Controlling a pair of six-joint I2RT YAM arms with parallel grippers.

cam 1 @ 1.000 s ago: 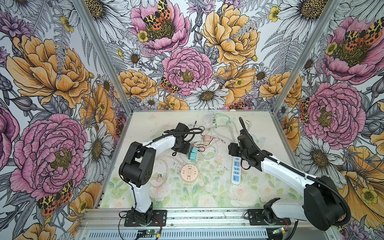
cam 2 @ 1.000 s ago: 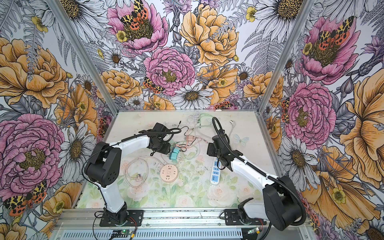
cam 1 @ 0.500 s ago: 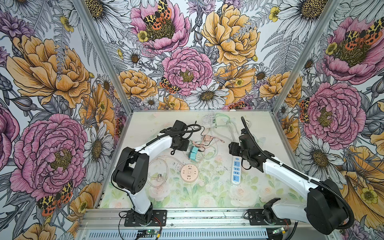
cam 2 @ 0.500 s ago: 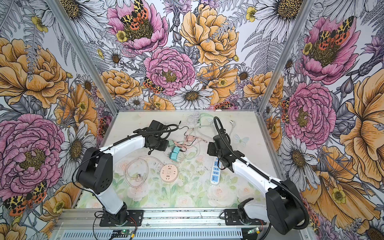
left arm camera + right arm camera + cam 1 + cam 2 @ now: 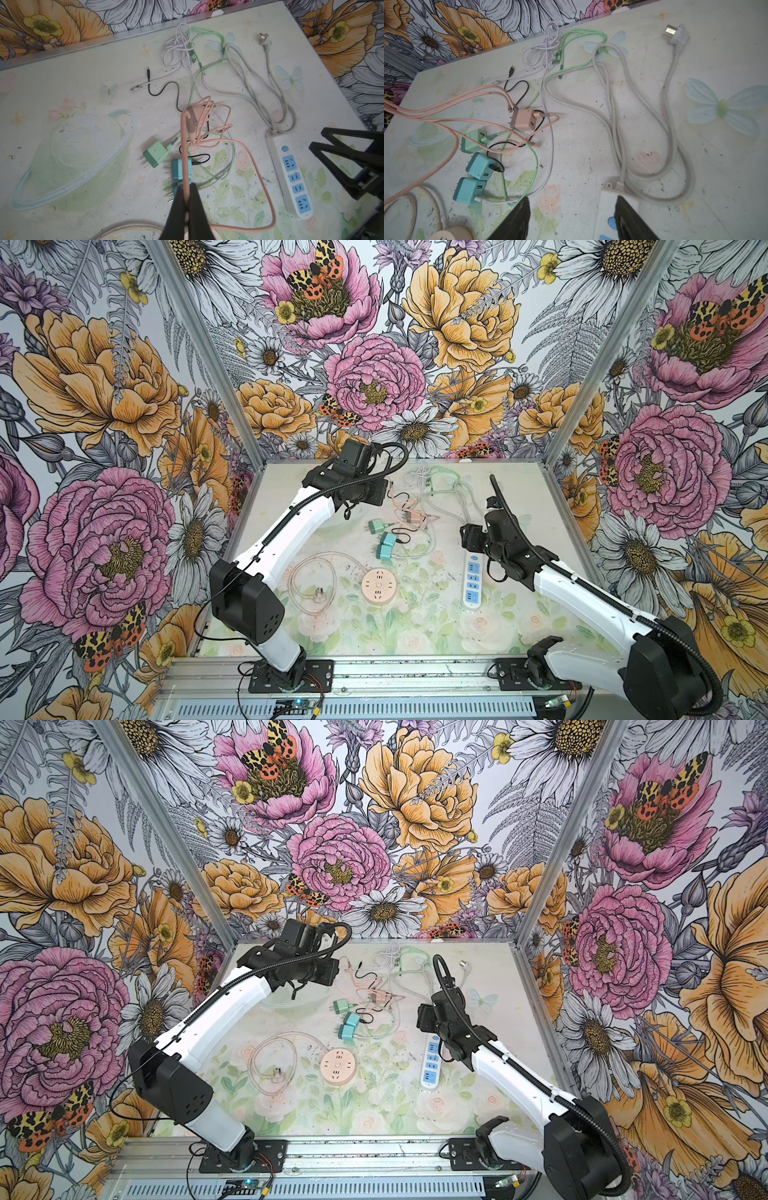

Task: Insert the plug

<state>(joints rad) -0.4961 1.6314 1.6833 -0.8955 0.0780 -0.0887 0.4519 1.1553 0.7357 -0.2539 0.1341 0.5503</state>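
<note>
The left gripper clamps the pink cable, while the right gripper hangs with fingers apart over the white power strip.

Robot lab cell, floral walls, alu frame

The whole worktop is being viewed from high above its front edge in both top views, tilted down toward the back wall. The cables and power strip are being framed closely, at a slant, by both wrist cameras.

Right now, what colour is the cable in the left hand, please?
Pale pink cable, clearest in left wrist view.
</note>
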